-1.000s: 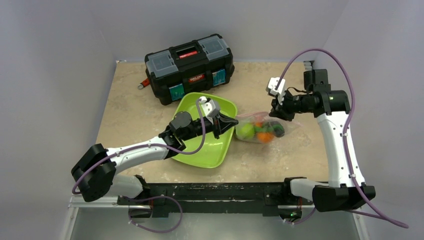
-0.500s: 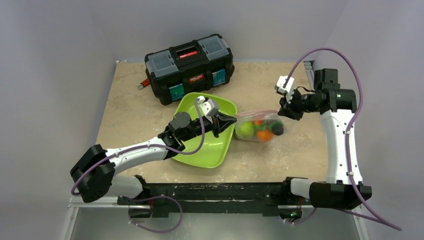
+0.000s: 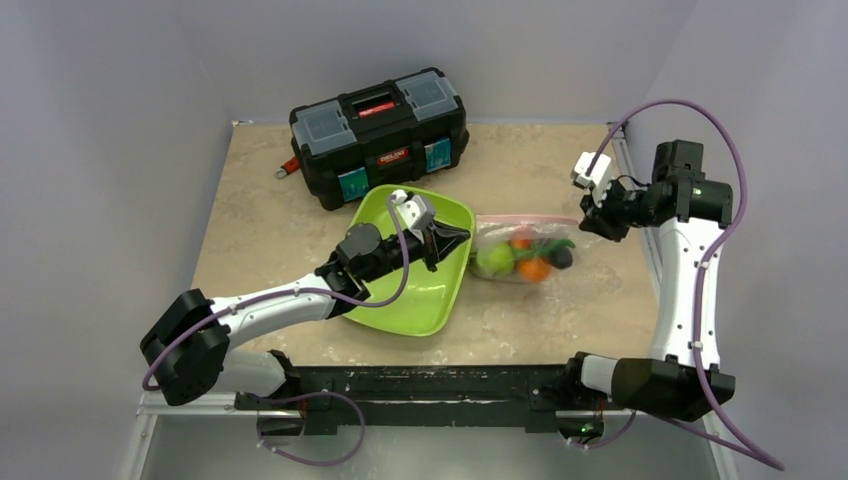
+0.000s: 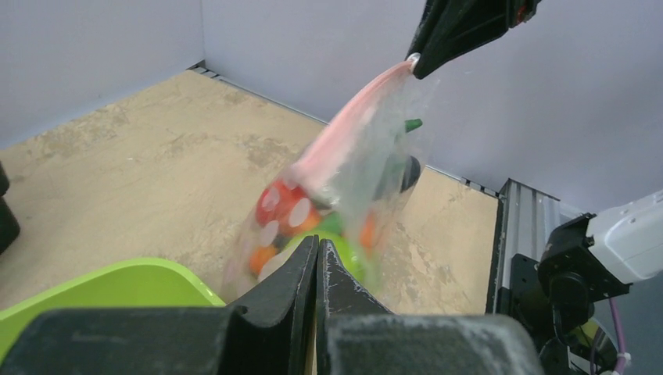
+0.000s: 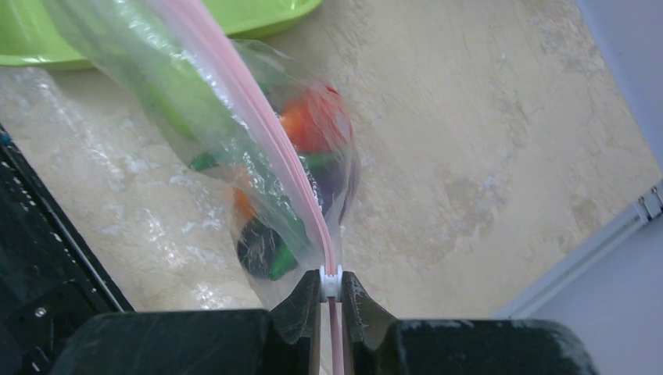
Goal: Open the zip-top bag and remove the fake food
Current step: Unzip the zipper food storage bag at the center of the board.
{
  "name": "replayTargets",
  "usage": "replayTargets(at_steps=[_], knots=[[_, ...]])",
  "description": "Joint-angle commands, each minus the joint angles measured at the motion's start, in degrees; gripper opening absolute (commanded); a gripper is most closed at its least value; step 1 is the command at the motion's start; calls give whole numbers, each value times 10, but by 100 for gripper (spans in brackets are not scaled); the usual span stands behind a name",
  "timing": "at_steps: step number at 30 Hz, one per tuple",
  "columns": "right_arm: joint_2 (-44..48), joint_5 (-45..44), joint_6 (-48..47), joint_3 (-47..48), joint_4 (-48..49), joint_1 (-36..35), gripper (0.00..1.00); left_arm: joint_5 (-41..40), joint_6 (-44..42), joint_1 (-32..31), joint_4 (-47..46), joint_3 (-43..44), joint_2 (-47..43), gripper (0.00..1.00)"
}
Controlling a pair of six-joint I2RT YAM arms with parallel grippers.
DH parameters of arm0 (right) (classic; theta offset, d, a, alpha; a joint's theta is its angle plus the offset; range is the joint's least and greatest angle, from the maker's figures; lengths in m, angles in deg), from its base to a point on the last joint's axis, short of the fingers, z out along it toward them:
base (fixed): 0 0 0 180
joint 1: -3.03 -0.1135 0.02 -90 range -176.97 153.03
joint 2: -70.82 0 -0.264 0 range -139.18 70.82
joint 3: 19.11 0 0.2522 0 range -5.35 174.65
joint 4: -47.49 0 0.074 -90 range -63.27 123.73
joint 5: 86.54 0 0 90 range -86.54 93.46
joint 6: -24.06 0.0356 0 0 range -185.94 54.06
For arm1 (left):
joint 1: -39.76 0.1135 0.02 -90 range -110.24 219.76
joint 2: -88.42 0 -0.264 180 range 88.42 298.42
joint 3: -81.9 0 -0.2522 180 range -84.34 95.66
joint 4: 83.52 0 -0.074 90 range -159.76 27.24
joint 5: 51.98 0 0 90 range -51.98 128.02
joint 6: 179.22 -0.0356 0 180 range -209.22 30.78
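The zip-top bag [image 3: 520,250] hangs stretched between my two grippers, its pink zip strip [image 3: 525,219] running along the top. Through the clear plastic I see fake food: a green lime [image 3: 491,261], an orange [image 3: 533,269], a dark piece [image 3: 562,258] and a red piece [image 4: 277,205]. My left gripper [image 3: 466,240] is shut at the bag's left end, over the tray's right edge; in its wrist view the closed tips [image 4: 317,242] meet the bag [image 4: 344,172]. My right gripper [image 3: 592,222] is shut on the white zip slider [image 5: 331,281] at the strip's right end.
A lime-green tray [image 3: 400,300] lies under the left arm. A black toolbox [image 3: 380,135] stands at the back, with a small orange tool [image 3: 288,165] at its left. A metal rail [image 4: 516,234] edges the table on the right, near the wall.
My right gripper has moved right and slightly back, drawing the slider along the pink strip and pulling the bag out longer. The left gripper has stayed almost still.
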State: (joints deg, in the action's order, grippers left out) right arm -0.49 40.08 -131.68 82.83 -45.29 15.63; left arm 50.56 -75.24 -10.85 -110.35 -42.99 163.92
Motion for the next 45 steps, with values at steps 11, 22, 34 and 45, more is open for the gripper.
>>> replayTargets(at_steps=[11,22,34,45], knots=[[1,-13,-42,-6,1,50,0,58,20,13,-64,8,2,0],[5,18,-47,-21,1,50,0,197,144,14,95,182,70,81],[6,34,-46,-11,1,50,0,217,200,7,382,412,226,84],[5,53,-38,8,1,50,0,262,198,-2,415,467,274,53]])
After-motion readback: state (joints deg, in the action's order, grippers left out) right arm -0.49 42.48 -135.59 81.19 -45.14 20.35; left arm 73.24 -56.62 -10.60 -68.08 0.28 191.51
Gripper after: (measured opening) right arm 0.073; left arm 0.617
